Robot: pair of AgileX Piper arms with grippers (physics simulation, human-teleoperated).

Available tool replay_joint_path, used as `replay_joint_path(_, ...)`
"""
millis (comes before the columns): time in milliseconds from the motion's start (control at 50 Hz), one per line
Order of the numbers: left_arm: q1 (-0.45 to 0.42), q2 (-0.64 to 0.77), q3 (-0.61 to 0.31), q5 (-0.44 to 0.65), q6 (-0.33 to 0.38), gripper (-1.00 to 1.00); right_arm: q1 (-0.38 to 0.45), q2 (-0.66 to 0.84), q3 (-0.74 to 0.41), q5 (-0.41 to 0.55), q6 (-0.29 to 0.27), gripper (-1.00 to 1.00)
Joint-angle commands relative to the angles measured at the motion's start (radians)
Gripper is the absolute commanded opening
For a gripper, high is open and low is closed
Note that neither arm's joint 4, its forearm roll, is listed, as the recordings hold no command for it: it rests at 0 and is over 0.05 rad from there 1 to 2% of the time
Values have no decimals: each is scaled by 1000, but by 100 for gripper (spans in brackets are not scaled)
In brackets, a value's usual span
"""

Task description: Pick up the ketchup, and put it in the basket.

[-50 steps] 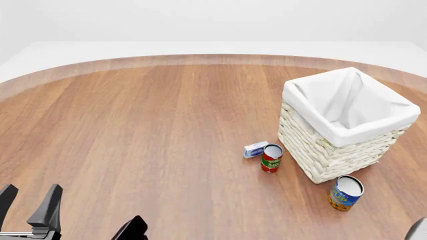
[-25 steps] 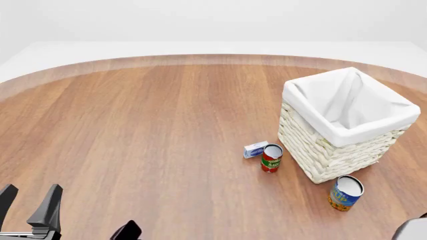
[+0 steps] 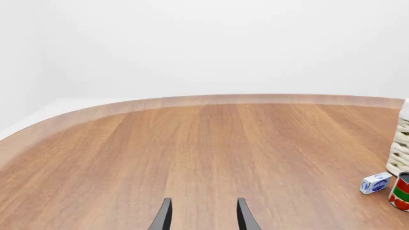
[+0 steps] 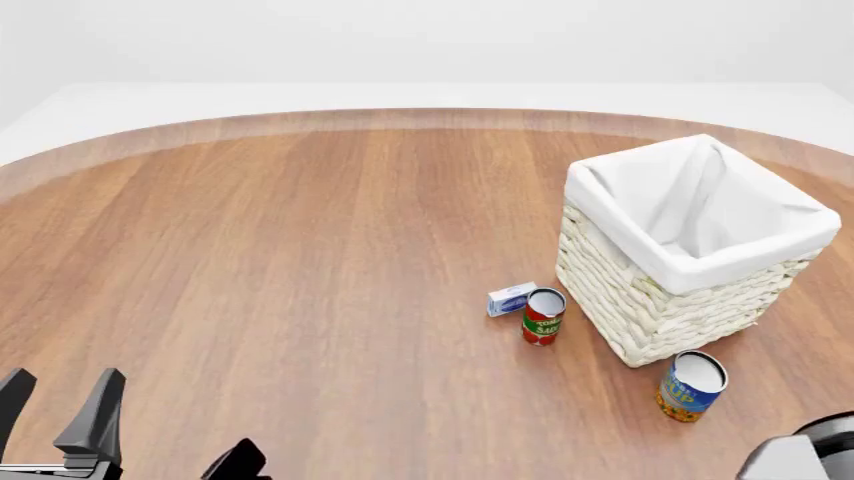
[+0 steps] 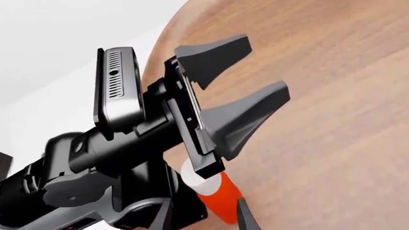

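The ketchup (image 5: 214, 200) was seen just ahead of the right pincer (image 5: 203, 218), whose jaws stood apart, ungrasped. The left pincer (image 4: 56, 405) was spread, empty. The basket (image 4: 694, 262) remained unfilled; pickup and placement were outstanding.

Bright, even, diffuse render light; soft faint shadows under objects; sharp focus, no glare, no blur.

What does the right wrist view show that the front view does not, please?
Only the right wrist view shows the ketchup, partly hidden behind the left arm. Only the front view shows the basket, the red-and-green can, the blue-and-orange can and the small blue-and-white box. Both show the open left gripper and the wooden table.
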Motion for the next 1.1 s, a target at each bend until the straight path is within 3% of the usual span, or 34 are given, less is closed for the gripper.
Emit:
replay_joint_path(20, 0, 0, 0, 0, 0, 100, -1, 23, -32, 18, -11, 100)
replay_joint_path(1100, 0, 0, 0, 0, 0, 100, -24, 189, -183, 74, -21, 100)
